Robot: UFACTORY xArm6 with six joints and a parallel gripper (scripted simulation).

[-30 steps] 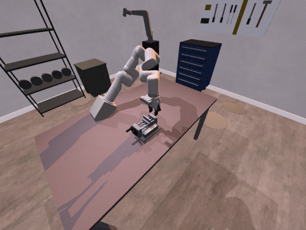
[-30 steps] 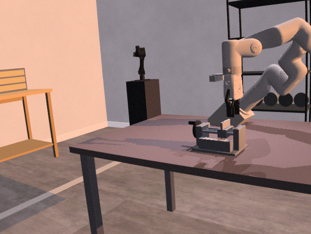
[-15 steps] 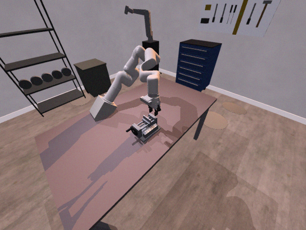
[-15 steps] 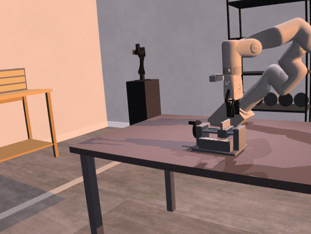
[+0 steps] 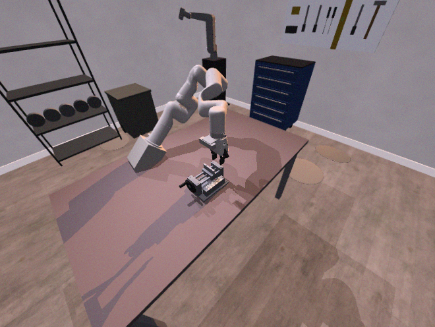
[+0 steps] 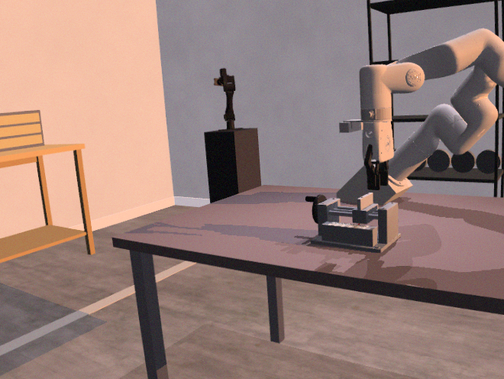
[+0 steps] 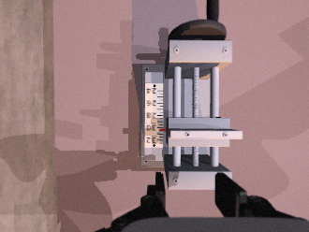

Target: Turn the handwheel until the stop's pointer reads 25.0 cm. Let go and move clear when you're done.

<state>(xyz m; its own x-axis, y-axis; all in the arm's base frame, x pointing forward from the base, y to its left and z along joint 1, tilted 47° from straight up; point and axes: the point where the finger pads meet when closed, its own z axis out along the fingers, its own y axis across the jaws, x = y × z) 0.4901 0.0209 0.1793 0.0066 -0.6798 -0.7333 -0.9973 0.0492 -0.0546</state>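
in the top view, a white arm point(image 5: 186, 101) stands on the pinkish table point(image 5: 105, 246) point(image 6: 244, 244) point(image 7: 272, 94), its gripper point(image 5: 219, 158) point(image 6: 377, 185) point(image 7: 188, 187) pointing down above one end of the metal vise-like device point(image 5: 211, 182) point(image 6: 348, 234) point(image 7: 198, 112). the black handwheel point(image 5: 190, 185) point(image 6: 316, 209) point(image 7: 198, 30) sits at the device's other end, its crank handle sticking outward. in the exterior view, the gripper hangs over the end block opposite the handwheel, apart from the device; the sliding stop point(image 6: 365, 208) point(image 7: 198, 131) lies between the two end blocks, nearer the block farther from the wheel. in the wrist view, the gripper's fingers stand partly open with nothing between them, released from the wheel. the stop's red pointer point(image 7: 163, 130) is beside the printed scale point(image 7: 154, 114), just past the 30 mark toward 32, so the reading is not at 25.0.

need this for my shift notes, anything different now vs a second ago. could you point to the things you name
Only the dark arm on the black pedestal in the background has moved a little: the gripper point(image 5: 220, 159) point(image 6: 377, 187) point(image 7: 188, 187) hangs above the vise-like stand point(image 5: 211, 180) point(image 6: 348, 234) point(image 7: 200, 50) in the same place, and the handwheel point(image 5: 190, 186) point(image 6: 315, 209) point(image 7: 197, 31) looks unturned.
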